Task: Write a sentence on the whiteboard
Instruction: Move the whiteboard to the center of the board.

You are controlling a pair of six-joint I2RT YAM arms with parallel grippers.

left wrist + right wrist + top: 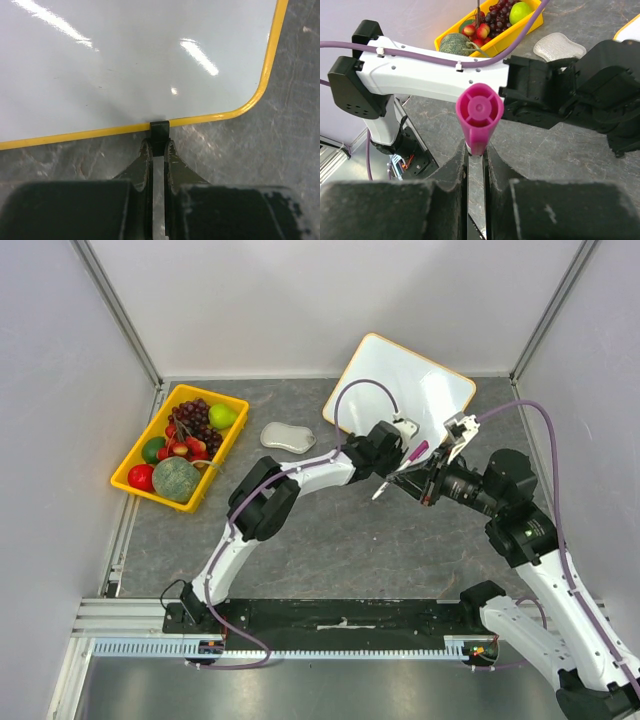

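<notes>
Both pincers are closed: left pincer (158,147) nips the black clip foot (159,131) on the yellow rim of the whiteboard (125,60), right pincer (476,150) grips a magenta marker (480,112). Board lies far right on the table (285,150), no sentence yet. Risk: such a small hold lets board pivot under pen pressure; arms v. close, may bump. Free room: the white face.

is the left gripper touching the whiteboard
Touching. The left wrist view shows the left gripper pinched on the black clip at the whiteboard rim.
</notes>
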